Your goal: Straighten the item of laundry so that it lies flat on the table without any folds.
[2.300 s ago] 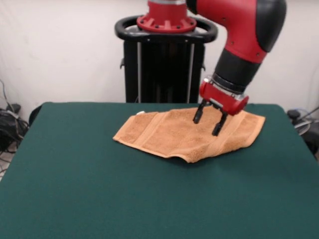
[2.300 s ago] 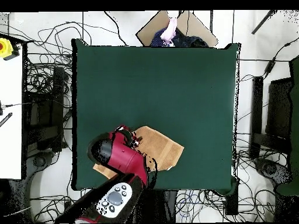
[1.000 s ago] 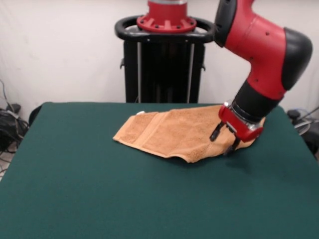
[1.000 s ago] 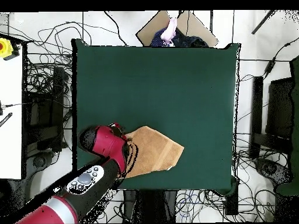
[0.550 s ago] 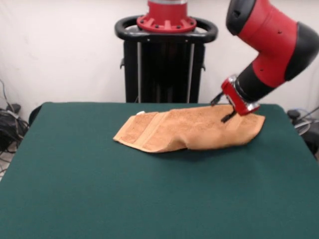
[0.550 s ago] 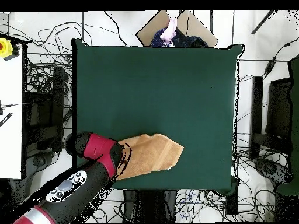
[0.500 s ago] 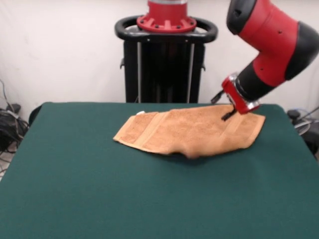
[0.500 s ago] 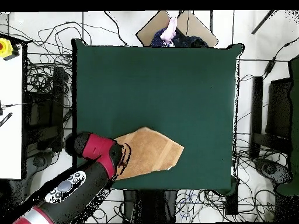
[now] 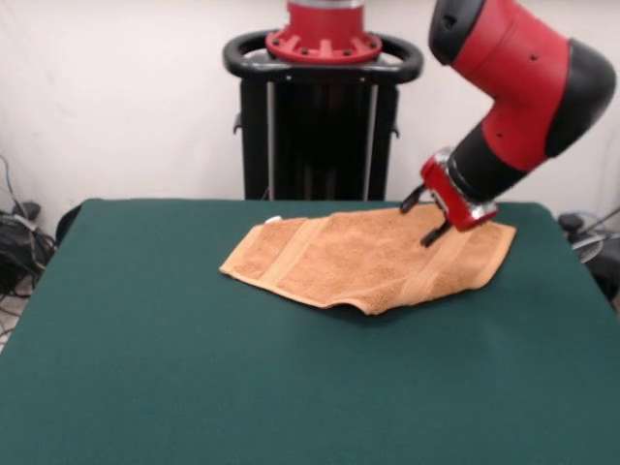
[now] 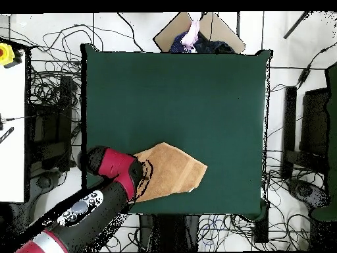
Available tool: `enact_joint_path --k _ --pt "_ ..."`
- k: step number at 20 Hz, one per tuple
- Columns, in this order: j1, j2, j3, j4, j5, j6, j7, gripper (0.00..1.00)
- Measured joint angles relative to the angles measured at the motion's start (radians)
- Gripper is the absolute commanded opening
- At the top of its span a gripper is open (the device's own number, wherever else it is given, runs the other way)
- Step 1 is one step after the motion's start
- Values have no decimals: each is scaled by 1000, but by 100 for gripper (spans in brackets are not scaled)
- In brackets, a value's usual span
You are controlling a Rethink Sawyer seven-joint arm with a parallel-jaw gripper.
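The tan-orange towel [image 9: 358, 257] lies on the far right part of the green table [image 9: 194, 368], close to the robot's side. It is spread out, with a raised fold along its near edge and a small white tag [image 9: 273, 220] at its far left corner. My gripper [image 9: 421, 218] hangs tilted just above the towel's right part, open and empty. In the overhead view the towel [image 10: 174, 171] lies near the table's bottom edge [image 10: 197, 209]. There the red arm [image 10: 112, 172] covers the towel's left end and the gripper shows at the arm's end.
The black pedestal [image 9: 323, 116] stands behind the table's far edge. Cables lie on the floor all around the table [image 10: 52, 99]. A cardboard box with cloth items [image 10: 197, 33] sits beyond the near side. A white surface [image 10: 12, 132] lies to the left.
My gripper was low at the towel's near right edge, then rose off it and now hovers over its right part. The towel's right end dropped but reaches about as far as before.
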State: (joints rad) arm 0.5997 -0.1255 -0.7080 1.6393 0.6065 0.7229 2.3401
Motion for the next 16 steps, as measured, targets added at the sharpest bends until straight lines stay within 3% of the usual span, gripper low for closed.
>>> enact_joint_path --k 6,8,16 --pt "-28 3 14 0 9 -291 0 100" --pt "-32 3 17 0 9 -337 0 100" --pt "-33 16 18 -20 18 -313 0 100"
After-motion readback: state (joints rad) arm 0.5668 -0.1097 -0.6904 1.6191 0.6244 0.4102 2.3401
